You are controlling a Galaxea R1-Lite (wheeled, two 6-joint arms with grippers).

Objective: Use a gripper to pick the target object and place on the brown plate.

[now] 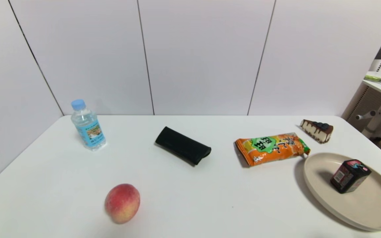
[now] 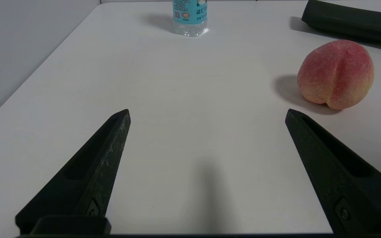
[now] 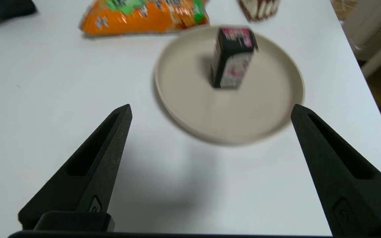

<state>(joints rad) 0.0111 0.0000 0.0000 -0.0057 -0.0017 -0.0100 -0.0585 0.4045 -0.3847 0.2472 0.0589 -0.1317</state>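
Note:
The small black box (image 1: 350, 176) with a pink and light-blue top stands on the beige-tan plate (image 1: 372, 211) at the table's right front. It also shows in the right wrist view (image 3: 232, 58), on the plate (image 3: 193, 109). My right gripper (image 3: 210, 110) is open and empty, above the table on the near side of the plate, apart from it. My left gripper (image 2: 207, 114) is open and empty over bare table near the peach (image 2: 336, 74). Neither gripper shows in the head view.
An orange snack bag (image 1: 271, 148) lies just left of the plate. A chocolate-topped cake slice (image 1: 317, 130) sits behind it. A long black case (image 1: 183, 145) lies mid-table, a water bottle (image 1: 87, 125) at back left, the peach (image 1: 122, 203) at front left.

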